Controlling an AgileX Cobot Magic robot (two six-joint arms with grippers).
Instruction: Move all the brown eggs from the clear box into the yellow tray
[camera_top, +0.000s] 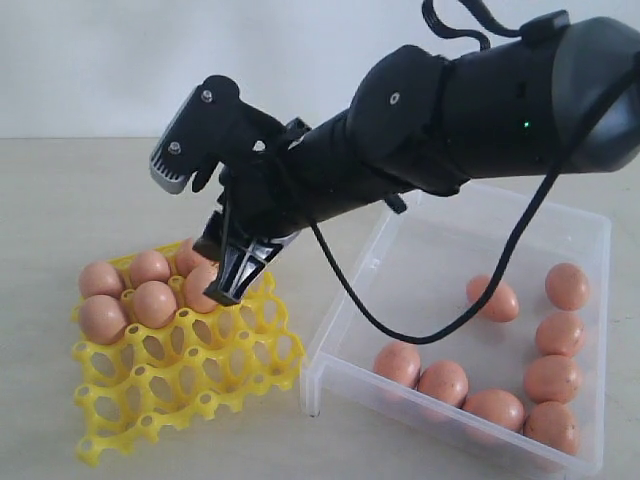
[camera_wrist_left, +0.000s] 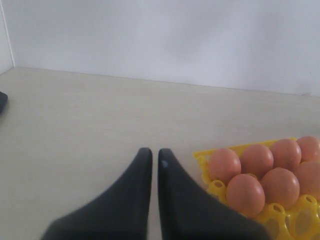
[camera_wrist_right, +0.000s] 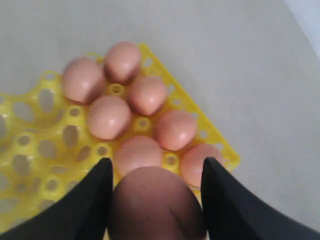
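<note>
While the right gripper hangs well above the yellow tray, its claw is clenched on one brown egg, a finger on each side of the shell. Seven eggs sit in cups at one corner of the tray. Eight further eggs lie loose in the clear box.

Left gripper: fingers pressed nearly together, nothing between them, held up well away from the tray.

Risks, as judged:
- The held egg hides the cup beneath it, and filled cups lie close by. A descent off-centre would knock shell on shell and crack one.
- Early release would let the egg strike a raised peg and roll off.
- A finger catching the lattice would shift the light tray.
</note>
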